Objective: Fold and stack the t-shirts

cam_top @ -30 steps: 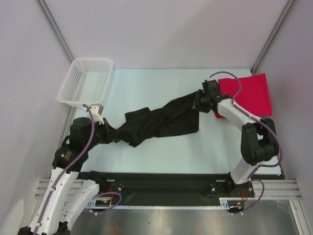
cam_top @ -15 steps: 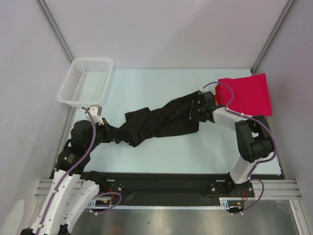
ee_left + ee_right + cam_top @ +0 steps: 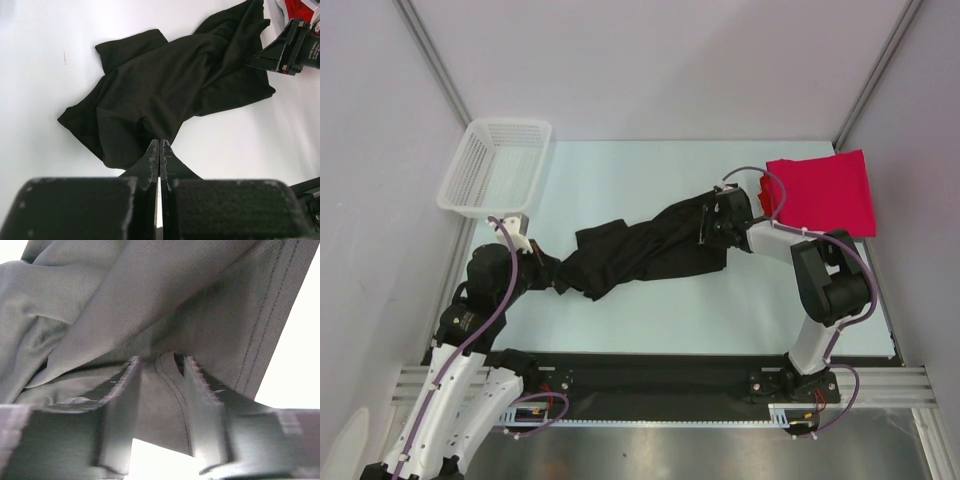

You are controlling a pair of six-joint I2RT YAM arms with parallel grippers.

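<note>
A black t-shirt (image 3: 640, 250) lies crumpled in a long band across the middle of the table. My left gripper (image 3: 546, 274) is at its left end. In the left wrist view its jaws (image 3: 159, 143) are pressed together, empty, high above the puckered edge of the black t-shirt (image 3: 170, 80). My right gripper (image 3: 708, 222) is over the shirt's right end. In the right wrist view its jaws (image 3: 160, 360) stand apart, with a hemmed fold of the black t-shirt (image 3: 150, 295) between them. A red t-shirt (image 3: 825, 192) lies folded at the back right.
A white mesh basket (image 3: 495, 165) stands tilted at the back left corner, just beyond my left arm. The enclosure walls close in on both sides. The right gripper shows in the left wrist view (image 3: 287, 47) at the far end of the shirt.
My right gripper has moved left and nearer, away from the red shirt and over the black shirt's right end. The left arm and the shirt's left end have barely moved.
</note>
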